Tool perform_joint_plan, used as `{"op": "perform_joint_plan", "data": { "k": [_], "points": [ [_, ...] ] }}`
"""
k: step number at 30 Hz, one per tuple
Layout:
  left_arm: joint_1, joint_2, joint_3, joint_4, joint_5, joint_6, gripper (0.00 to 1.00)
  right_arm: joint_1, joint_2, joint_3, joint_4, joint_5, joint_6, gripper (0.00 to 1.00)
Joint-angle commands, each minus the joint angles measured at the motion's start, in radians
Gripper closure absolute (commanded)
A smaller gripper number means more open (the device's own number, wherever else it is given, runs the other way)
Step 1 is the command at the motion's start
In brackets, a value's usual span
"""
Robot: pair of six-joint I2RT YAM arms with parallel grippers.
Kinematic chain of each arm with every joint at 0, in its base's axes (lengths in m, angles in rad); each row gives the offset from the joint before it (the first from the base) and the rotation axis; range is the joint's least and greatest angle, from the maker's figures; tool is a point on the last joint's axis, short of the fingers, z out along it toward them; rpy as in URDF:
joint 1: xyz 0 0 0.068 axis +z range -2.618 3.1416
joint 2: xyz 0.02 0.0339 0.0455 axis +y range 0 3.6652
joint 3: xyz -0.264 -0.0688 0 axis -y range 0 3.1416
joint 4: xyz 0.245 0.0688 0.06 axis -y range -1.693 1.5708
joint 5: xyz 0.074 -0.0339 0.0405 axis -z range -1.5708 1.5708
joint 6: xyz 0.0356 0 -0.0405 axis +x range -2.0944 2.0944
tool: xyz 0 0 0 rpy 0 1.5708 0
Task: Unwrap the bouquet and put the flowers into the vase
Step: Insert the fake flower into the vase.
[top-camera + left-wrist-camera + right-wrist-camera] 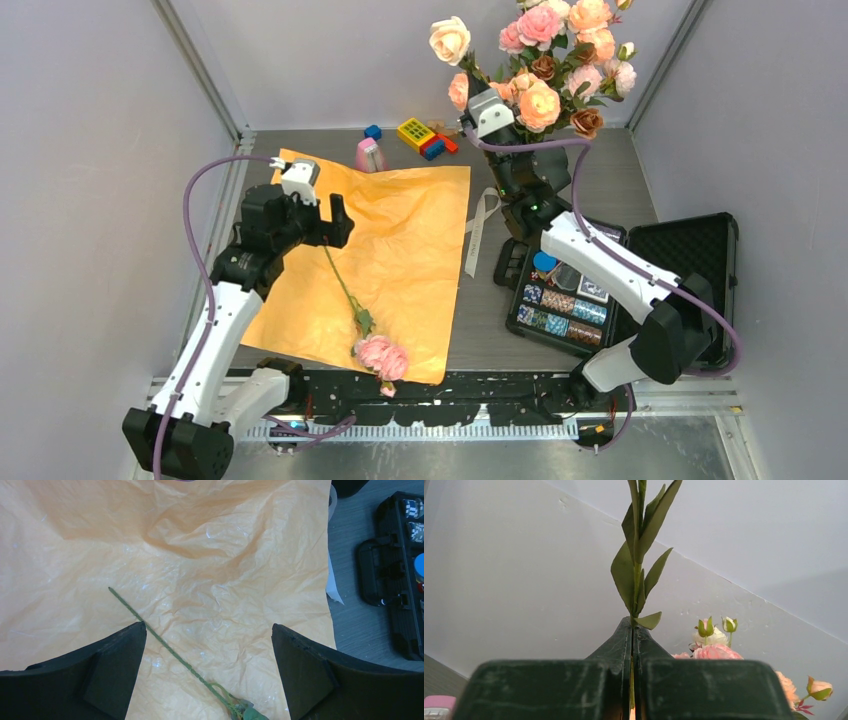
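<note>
The right hand (pixel 632 630) is clenched on a leafy green stem (pixel 636 570), its top cut off. The left hand (pixel 207 630) hangs released over the orange paper (pixel 200 555) and one rose (pixel 380 355)

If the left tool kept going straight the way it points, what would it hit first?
The left tool, open, would likely meet the orange paper first, the rose stem lying near one finger; depth is unclear.

Vase lost behind right arm (pixel 600 255) (top view), loose stem (pixel 175 651) cropped at wrist view's edge
</note>
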Motion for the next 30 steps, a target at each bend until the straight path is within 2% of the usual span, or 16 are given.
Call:
{"op": "perform_joint_plan", "data": {
  "k": [1,15,30],
  "points": [
    [0.003,0.001,-0.005,0.014,-0.002,0.020,0.00,-0.028,0.000,-0.013,0.135,-0.018,0.029,1.00],
    [0.003,0.021,-0.009,0.022,0.003,0.031,0.00,-0.089,0.014,-0.078,0.244,-0.043,0.049,1.00],
    [0.003,0.040,-0.005,0.022,0.016,0.034,0.00,-0.116,0.024,-0.067,0.315,-0.091,0.096,1.00]
  ]
}}
